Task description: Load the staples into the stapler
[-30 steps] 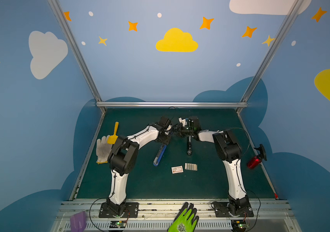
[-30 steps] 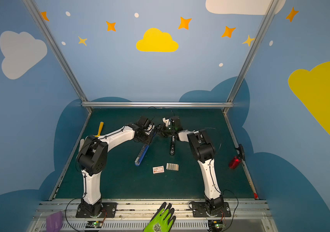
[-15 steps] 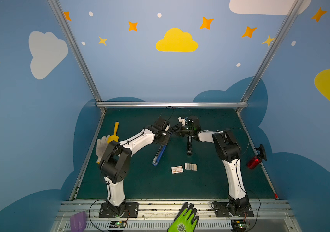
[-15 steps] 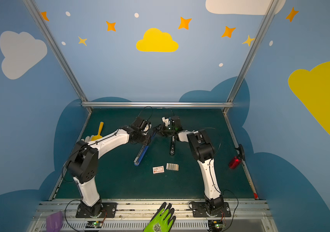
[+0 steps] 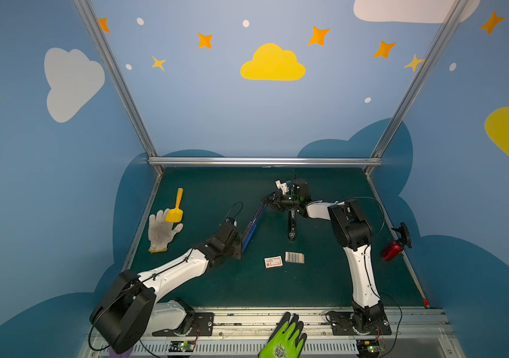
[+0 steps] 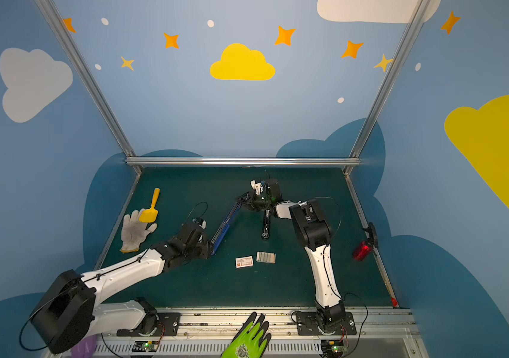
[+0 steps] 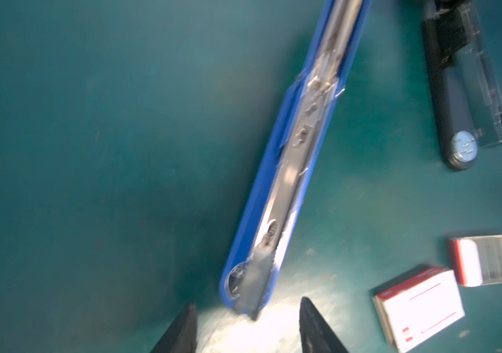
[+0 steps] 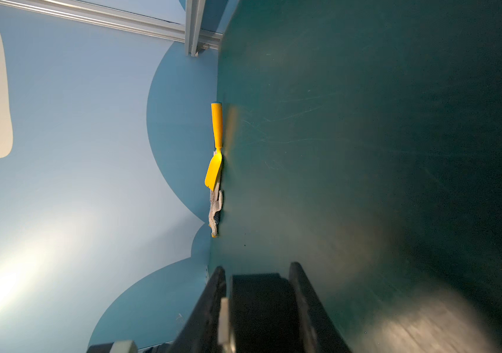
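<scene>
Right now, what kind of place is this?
Probably a robot training booth: left arm and right arm bolted to a front rail, green mat, walls painted with clouds.

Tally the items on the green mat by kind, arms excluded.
Staplers: 2 (blue stapler, black stapler)
Tray of staples: 1
white cardboard box with red mark: 1
white knit glove: 1
yellow scoop: 1
red spray bottle: 1
Total: 7

Blue walls [image 5: 216, 117] painted with clouds [image 5: 272, 63] and stars [image 5: 318, 35] surround a dark green tabletop [image 5: 216, 285]
</scene>
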{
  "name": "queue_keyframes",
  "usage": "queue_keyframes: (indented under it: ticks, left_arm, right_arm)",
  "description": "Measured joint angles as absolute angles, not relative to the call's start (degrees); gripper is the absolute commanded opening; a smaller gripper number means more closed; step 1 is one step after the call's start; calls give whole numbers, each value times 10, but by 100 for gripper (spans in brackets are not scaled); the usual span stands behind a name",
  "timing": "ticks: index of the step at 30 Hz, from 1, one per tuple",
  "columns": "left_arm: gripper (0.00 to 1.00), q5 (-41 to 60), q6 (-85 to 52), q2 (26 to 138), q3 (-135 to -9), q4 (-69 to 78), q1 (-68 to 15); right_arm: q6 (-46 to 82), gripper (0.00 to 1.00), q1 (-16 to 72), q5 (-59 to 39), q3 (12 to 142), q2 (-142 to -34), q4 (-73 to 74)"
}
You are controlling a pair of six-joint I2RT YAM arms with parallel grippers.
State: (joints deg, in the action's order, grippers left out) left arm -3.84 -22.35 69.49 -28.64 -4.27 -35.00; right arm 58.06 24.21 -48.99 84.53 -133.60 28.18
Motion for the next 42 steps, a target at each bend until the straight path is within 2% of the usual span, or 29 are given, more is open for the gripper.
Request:
queue_keyframes:
  ticks: [3, 6, 13, 17, 31, 42]
  left_arm:
    - [51, -47, -223, 640, -181, 76, -350]
    - [49, -55, -216, 613, -133, 125, -350]
    - [41, -34, -188, 655, -131, 236, -353]
    - [40, -20, -175, 703, -133, 274, -353]
    - [15, 1, -141, 773, -139, 340, -354]
    - [19, 17, -122, 816, -155, 380, -356]
  right_arm:
    - [581, 23, 242, -490, 845, -1336, 282]
    - [581, 23, 242, -490, 845, -1336, 282]
    - [581, 23, 242, -491, 845, -1336, 283]
    - [582, 23, 242, -491, 845, -1338, 284]
    - [582, 23, 242, -489, 846, -1343, 285]
    - [581, 22, 234, -477, 848, -1346, 285]
